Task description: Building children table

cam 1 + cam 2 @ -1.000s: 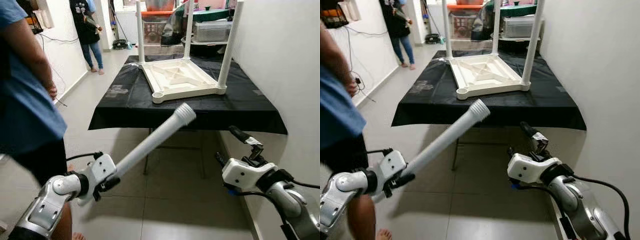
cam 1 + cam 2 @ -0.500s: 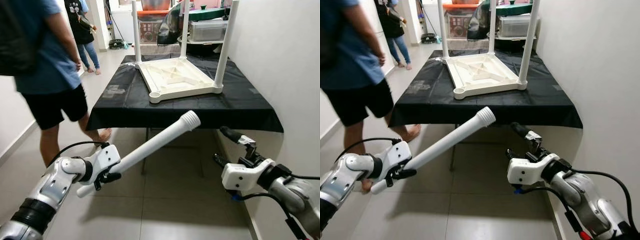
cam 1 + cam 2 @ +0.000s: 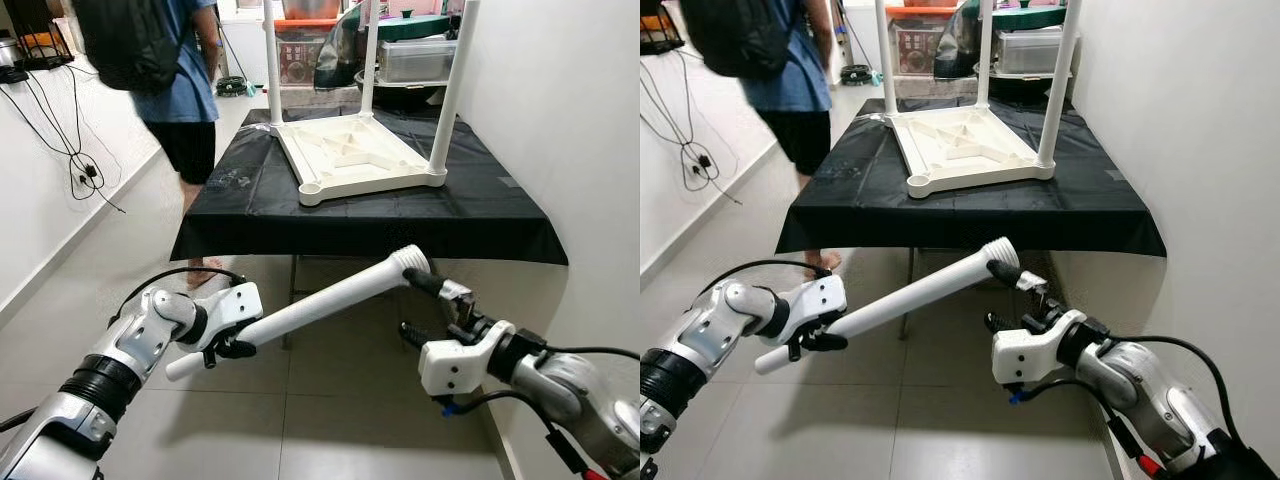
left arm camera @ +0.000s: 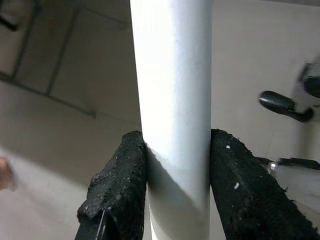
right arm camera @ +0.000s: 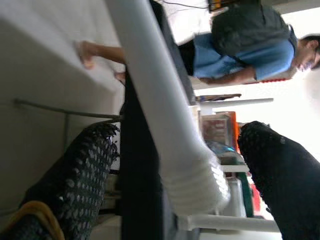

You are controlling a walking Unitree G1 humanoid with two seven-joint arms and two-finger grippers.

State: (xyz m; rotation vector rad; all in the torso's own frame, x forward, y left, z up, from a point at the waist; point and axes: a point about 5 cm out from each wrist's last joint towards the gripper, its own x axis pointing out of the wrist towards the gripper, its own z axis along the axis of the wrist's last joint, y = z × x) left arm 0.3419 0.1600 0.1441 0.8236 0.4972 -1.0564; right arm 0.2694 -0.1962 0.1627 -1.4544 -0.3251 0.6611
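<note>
Between the two arms, low in front of the robot, a loose white leg (image 3: pixel 330 300) slants up from lower left to upper right, its ribbed end (image 3: pixel 410 262) toward the right arm. The left gripper (image 3: pixel 225 345) is clamped on the leg near its lower end — in the left wrist view both black pads (image 4: pixel 120 175) press flat against the sides of the white tube. The right gripper (image 3: pixel 430 305) sits at the ribbed end with its fingers spread wide; in the right wrist view the tube (image 5: pixel 165 125) passes between the two fingers (image 5: pixel 85 165) without touching either. From the head views, one right finger lies just beside the ribbed tip and the other is lower, under the tube.

Beyond the arms stands a table draped in a black cloth (image 3: pixel 250 195). On it lies the white children's table (image 3: pixel 355 160) upside down, with three legs (image 3: pixel 450 90) standing upright in its corners — the near-left corner socket (image 3: pixel 312 188) is open. A white wall (image 3: pixel 560 120) runs along the right side of the draped table. Crates and a clear box (image 3: pixel 425 60) are stacked behind it.

To the left, a person in a blue shirt with a dark backpack (image 3: pixel 140 45) stands on the tiled floor (image 3: pixel 130 240), near the table's left edge. Black cables (image 3: pixel 60 130) hang on the left wall.
</note>
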